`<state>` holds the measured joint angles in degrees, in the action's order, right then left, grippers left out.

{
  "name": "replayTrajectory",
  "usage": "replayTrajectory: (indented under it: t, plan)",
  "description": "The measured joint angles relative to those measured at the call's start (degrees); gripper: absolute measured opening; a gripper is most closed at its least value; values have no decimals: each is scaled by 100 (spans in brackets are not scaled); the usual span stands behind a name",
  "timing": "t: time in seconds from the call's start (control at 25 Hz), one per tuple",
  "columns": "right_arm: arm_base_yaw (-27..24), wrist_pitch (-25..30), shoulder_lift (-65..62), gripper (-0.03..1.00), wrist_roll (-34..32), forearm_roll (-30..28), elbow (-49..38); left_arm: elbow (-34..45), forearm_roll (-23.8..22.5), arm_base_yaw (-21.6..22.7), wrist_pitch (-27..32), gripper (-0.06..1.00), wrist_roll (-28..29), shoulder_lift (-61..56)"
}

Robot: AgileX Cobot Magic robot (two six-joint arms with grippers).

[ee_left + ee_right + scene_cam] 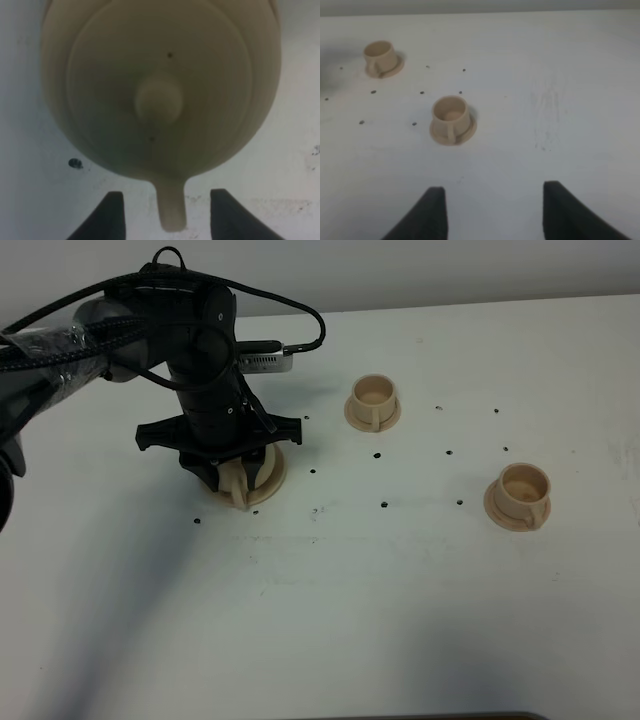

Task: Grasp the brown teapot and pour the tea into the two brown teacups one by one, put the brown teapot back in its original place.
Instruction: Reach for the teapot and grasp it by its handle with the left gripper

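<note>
**Teapot (160, 90) on desk (330, 620), left pincer (167, 210) open astride its handle**

Right pincer (492, 215): seen only in its own wrist view. Both dark fingers spread wide with bare white desk between them, nothing held. Hangs above the desk with both teacups out ahead of it.

Near teacup (520, 495): small tan cup standing upright on its matching saucer (493, 508), on the right side of the desk. Loop handle points toward the near edge. Inside looks a bit darker than the rim; cannot tell if that is tea.

Brown teapot: left of centre, upright on the desk, lid on, and well apart from both cups. Lid knob (158, 102) sits dead centre in the left wrist view. Left arm (205, 360) comes straight down over it and hides most of the pot from the high camera. The left pincer stands wide, one fingertip (111, 215) on each side of the teapot handle (171, 210). Desk shows in the gap on both sides, so there is no contact and no grip.

Small dark specks (384, 504) are scattered on the desk between pot and cups.

Far teacup (373, 400): same make, upright on its own saucer, toward the back around mid-desk. Its handle also faces the near edge. Contents cannot be told.
</note>
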<state>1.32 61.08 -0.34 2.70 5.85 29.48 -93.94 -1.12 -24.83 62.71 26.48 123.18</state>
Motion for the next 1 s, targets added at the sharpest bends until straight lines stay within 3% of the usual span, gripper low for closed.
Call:
replayTrajectory:
  t: [0.64, 1.0]
  plan:
    - [0, 0, 0, 42, 0, 0, 0, 0, 53, 0, -71, 41, 23, 148]
    - [0, 0, 0, 42, 0, 0, 0, 0, 48, 5, -98, 26, 47, 148]
